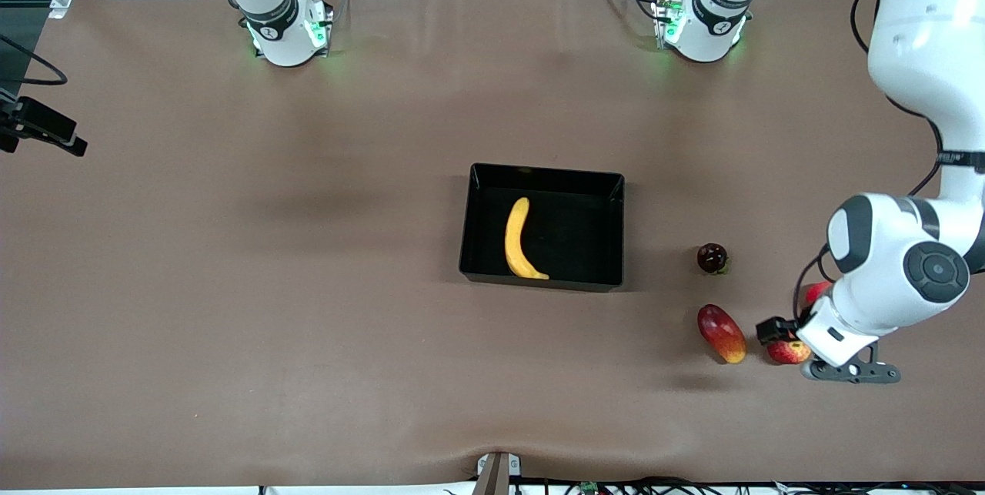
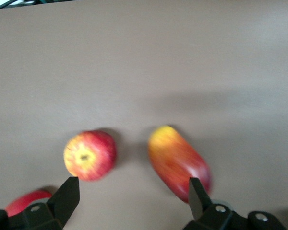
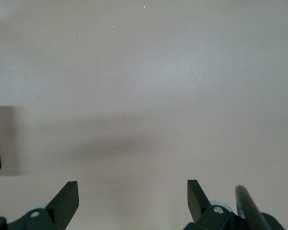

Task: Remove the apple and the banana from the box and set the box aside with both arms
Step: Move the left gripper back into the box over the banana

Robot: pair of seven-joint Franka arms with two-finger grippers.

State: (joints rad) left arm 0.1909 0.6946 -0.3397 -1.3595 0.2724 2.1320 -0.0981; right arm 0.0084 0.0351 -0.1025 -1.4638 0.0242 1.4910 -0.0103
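- Brown table (image 1: pixel 231 287) fills the scene, both arm bases along its farthest edge from the front camera.
- Left arm (image 1: pixel 900 264) reaches down at its own end of the table; the right arm waits, only its base and gripper in the front view.
- Black box (image 1: pixel 542 279) sits mid-table with the banana (image 1: pixel 520 239) lying in it, near the wall toward the right arm's end.
- Mango (image 1: pixel 722 333) lies on the table beside the apple (image 1: pixel 786 352), both toward the left arm's end; a plain red fruit (image 1: pixel 814 292) and a dark round fruit (image 1: pixel 712 257) lie farther from the front camera.
- Left gripper (image 2: pixel 134 203) hangs just above the apple, fingers spread wide, holding nothing; the apple rests free on the table.
- Right gripper (image 3: pixel 133 201), jaws apart, is over bare table, with a dark edge just showing at the side of its wrist view.
- Judged from this: apple placement looks finished; next comes the banana, calling for a reach into the box and a grasp across its slim body.
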